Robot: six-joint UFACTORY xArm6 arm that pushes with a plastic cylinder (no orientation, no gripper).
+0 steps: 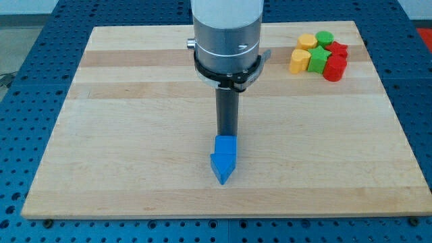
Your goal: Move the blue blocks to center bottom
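**A:** Status on the blues?

**B:** Blue blocks (223,159) sit at centre bottom of the wooden board (121,121), near the bottom edge. They touch each other and read as one shape: a squarish piece at the top, a pointed piece below it, point aimed at the view's bottom. Can't tell exactly where one ends and the other starts.

**A:** Tool?

**B:** No jaws on this rig, so nothing opens, closes or grips. Just the dark rod hanging down from the grey arm housing (226,34). My tip (227,135) is right at the top edge of the upper blue block, touching it or just about; the block's top edge hides the very end, so I can't confirm contact. Rod looks upright.

**A:** Anything else on the board?

**B:** One cluster, top right corner, well apart from the blues and the tip. Packed tight, mostly touching:
- yellow block (307,41) at the cluster's top left
- yellow block, lower (299,61) at its left
- green round block (325,38) at top
- green block (318,59) in the middle
- red block (339,48) at the right
- red block, lower (335,68) at the bottom right

**A:** Surroundings?

**B:** Board rests on a blue perforated table (27,88).
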